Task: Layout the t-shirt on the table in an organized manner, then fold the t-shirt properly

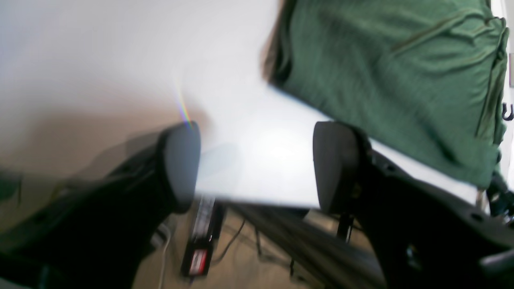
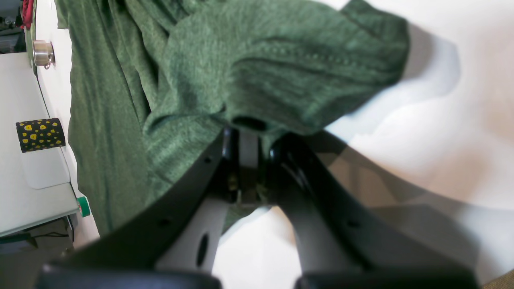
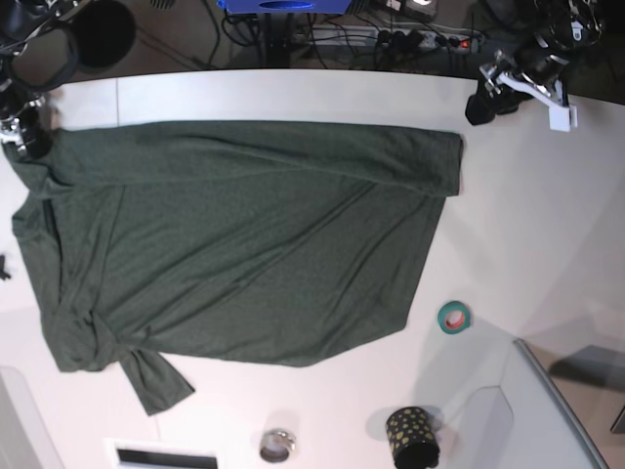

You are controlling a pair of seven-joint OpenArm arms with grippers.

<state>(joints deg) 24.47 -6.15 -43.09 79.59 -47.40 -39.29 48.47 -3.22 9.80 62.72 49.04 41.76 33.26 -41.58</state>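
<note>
1. My right gripper (image 2: 249, 134) is clamped on a bunched fold of the t-shirt (image 2: 249, 72), near a hemmed edge that I take for a sleeve or shoulder, though the wrist view is too soft to be sure. If I have pinched two layers, pulling will drag the body along instead of spreading it.
2. The fabric sits only at my fingertips; a sharp tug could slip it free and leave that corner crumpled.
3. My left gripper (image 1: 257, 164) hangs with its jaws wide apart and nothing between them, over the near edge of the table (image 1: 120, 60), with the shirt's hem up and to its right. If it comes in low it may plough the hem into a ridge.
4. Farther off, the base view shows the t-shirt (image 3: 244, 244) spread across the table with a twisted knot at the sleeve far from my right gripper; pulling from my end could tighten that twist.
5. Beyond the shirt lie a roll of green tape (image 3: 453, 317), a spotted cup (image 3: 411, 435) and a small metal ring (image 3: 277, 446); a wide sweep of cloth could catch them.
</note>
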